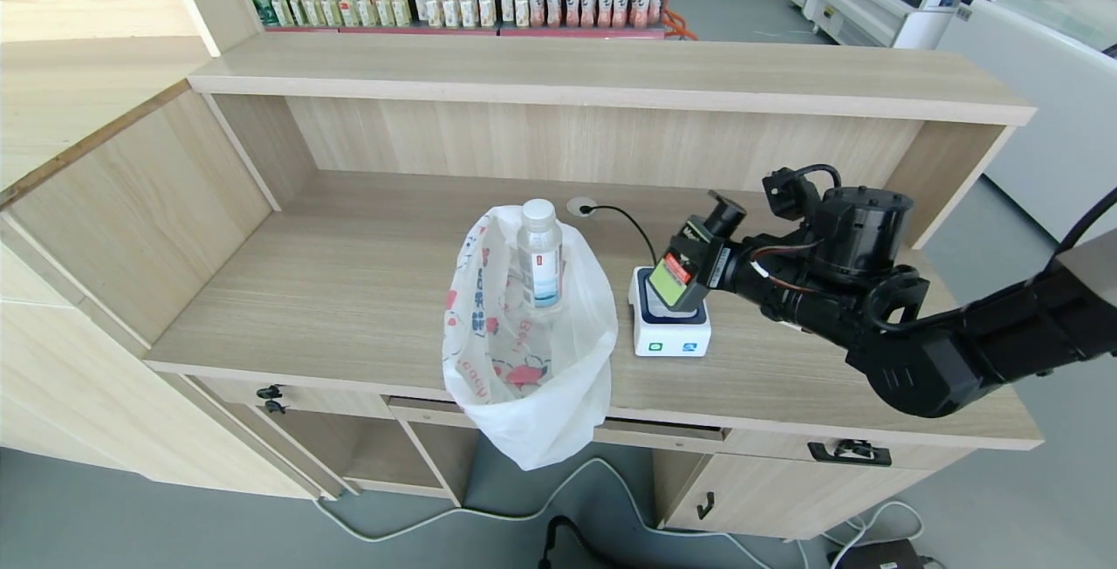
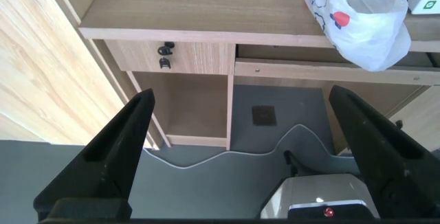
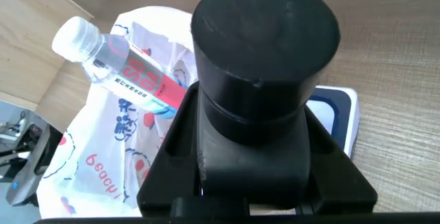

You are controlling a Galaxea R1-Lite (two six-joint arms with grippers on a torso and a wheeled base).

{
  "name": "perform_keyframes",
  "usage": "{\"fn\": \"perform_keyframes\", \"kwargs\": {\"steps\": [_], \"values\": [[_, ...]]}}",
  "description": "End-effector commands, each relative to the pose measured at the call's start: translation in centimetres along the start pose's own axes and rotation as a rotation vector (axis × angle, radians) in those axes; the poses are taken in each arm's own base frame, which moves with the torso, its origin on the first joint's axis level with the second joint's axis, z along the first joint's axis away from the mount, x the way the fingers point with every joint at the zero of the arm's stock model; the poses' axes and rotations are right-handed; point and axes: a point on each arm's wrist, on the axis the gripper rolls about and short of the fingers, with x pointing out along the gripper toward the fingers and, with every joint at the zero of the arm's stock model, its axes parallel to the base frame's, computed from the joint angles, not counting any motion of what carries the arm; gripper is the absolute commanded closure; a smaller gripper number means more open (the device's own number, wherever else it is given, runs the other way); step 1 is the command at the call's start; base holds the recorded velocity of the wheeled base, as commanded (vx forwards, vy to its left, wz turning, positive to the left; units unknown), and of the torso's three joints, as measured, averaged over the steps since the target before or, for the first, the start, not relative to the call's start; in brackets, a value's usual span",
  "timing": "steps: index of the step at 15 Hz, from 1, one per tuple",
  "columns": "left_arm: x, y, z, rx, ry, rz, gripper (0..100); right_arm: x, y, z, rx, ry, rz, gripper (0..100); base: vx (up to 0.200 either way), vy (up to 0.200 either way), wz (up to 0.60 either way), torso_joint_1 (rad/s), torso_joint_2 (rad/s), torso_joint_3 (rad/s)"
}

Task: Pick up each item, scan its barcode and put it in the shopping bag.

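Note:
My right gripper is shut on a dark bottle with a black round cap and a green and red label. It holds the bottle tilted just above the white barcode scanner on the counter. In the right wrist view the bottle's black cap looms close, with the scanner behind it. A white printed shopping bag stands open left of the scanner and hangs over the counter's front edge. A clear water bottle stands upright inside it. My left gripper is open and empty, in front of the counter.
A black cable runs from the scanner to a grommet at the back of the wooden counter. The counter has a raised back wall and side panels. Under it are open cupboards and floor cables.

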Motion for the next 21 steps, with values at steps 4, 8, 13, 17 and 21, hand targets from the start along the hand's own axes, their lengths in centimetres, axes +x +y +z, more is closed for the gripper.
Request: {"fn": "perform_keyframes", "kwargs": {"steps": [4,8,13,17,21], "values": [[0.0,0.0,0.0,0.0,0.0,0.001,0,0.8,0.1,-0.7,-0.002,0.012,0.001,100,0.0,0.0,0.0,0.0,0.0,0.0],[0.0,0.0,0.0,0.0,0.0,0.001,0,1.2,-0.3,-1.2,-0.03,-0.009,0.005,100,0.0,0.0,0.0,0.0,0.0,0.0],[0.0,0.0,0.0,-0.002,0.0,0.001,0,2.0,-0.6,-1.3,-0.047,-0.02,0.01,100,0.0,0.0,0.0,0.0,0.0,0.0],[0.0,0.0,0.0,-0.002,0.0,0.001,0,2.5,-0.7,-1.4,-0.048,-0.022,0.015,100,0.0,0.0,0.0,0.0,0.0,0.0],[0.0,0.0,0.0,0.0,0.0,0.001,0,2.8,-0.9,-2.0,-0.045,-0.013,0.013,100,0.0,0.0,0.0,0.0,0.0,0.0]]}}
